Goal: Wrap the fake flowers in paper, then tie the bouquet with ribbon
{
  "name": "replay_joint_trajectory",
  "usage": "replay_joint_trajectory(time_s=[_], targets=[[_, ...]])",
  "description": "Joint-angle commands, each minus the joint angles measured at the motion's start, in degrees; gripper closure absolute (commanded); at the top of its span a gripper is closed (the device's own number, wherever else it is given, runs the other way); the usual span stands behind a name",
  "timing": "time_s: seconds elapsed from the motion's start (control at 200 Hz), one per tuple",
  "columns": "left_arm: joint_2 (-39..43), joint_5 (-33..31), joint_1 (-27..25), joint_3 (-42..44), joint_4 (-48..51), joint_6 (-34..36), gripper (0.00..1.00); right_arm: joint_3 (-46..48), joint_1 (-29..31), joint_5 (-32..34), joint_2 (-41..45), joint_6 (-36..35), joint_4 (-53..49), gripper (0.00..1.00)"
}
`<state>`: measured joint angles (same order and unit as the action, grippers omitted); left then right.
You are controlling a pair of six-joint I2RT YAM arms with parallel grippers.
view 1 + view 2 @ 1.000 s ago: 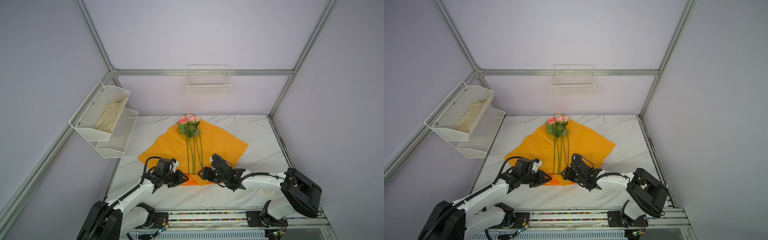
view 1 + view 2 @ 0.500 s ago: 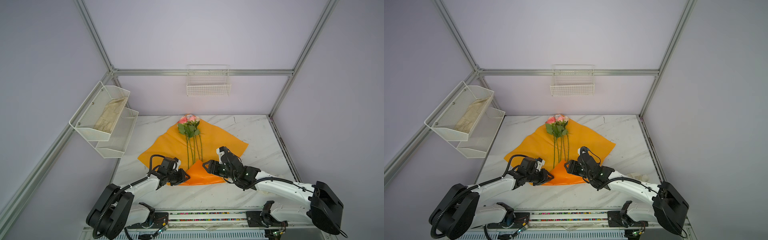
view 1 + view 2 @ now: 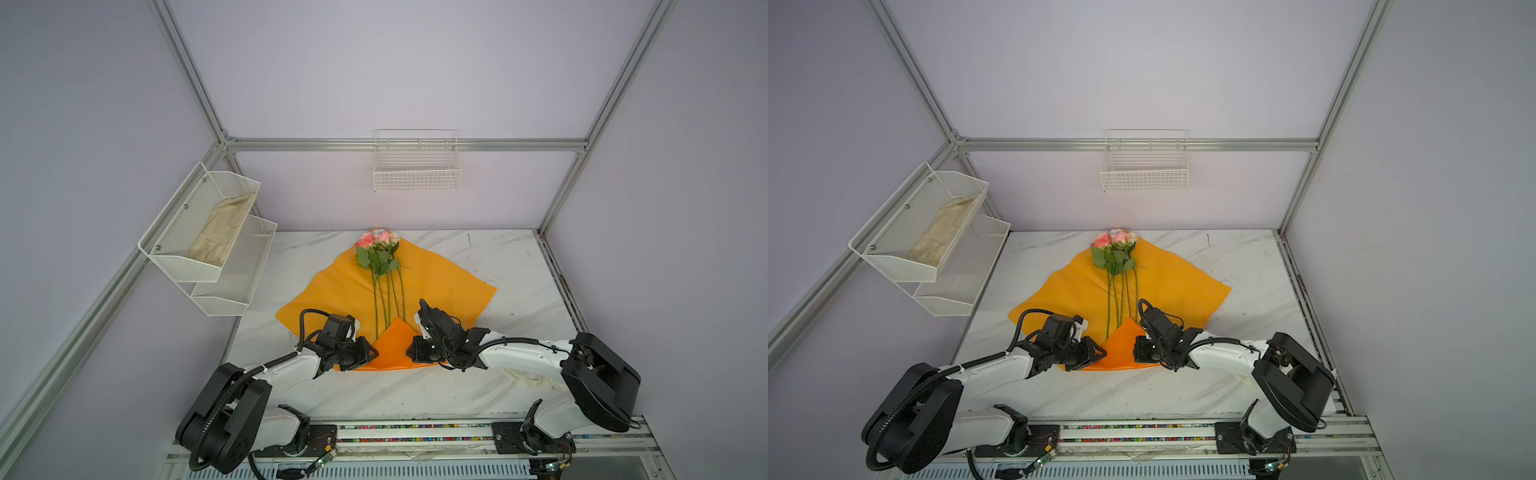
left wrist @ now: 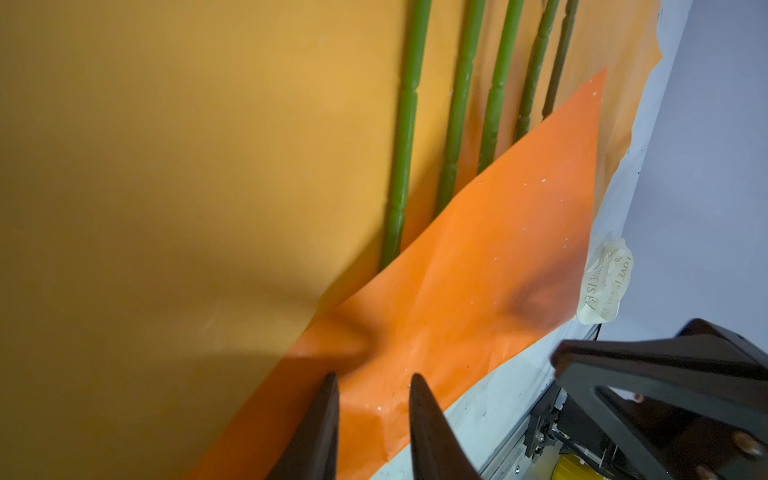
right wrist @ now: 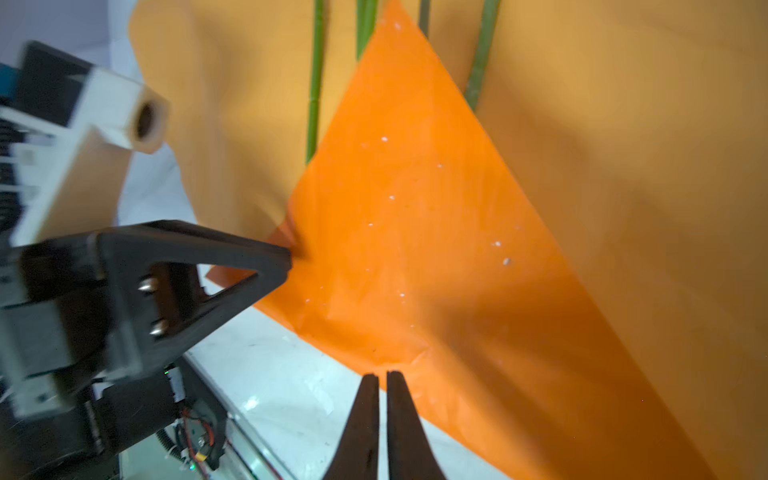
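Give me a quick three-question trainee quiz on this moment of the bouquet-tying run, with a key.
1. True or false: the near corner of the wrapping paper is folded up over the ends of the stems.
2. Where is the lettered cream ribbon? A) in the wall basket; B) on the table by the right arm; C) tied round the stems.
3. Which has its jaws shut together, the left hand or the right hand?
Key: 1 true; 2 B; 3 the right hand.
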<state>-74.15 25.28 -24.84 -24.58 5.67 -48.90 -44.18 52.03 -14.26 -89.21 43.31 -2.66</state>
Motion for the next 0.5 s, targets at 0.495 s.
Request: replay_joint_trajectory(time_s=[0.495], targets=[[12.7, -2.6, -0.2, 2.6, 10.6, -0.4, 0.64, -2.6, -0.1, 7.2, -3.5, 0.9, -6.2, 0.89]])
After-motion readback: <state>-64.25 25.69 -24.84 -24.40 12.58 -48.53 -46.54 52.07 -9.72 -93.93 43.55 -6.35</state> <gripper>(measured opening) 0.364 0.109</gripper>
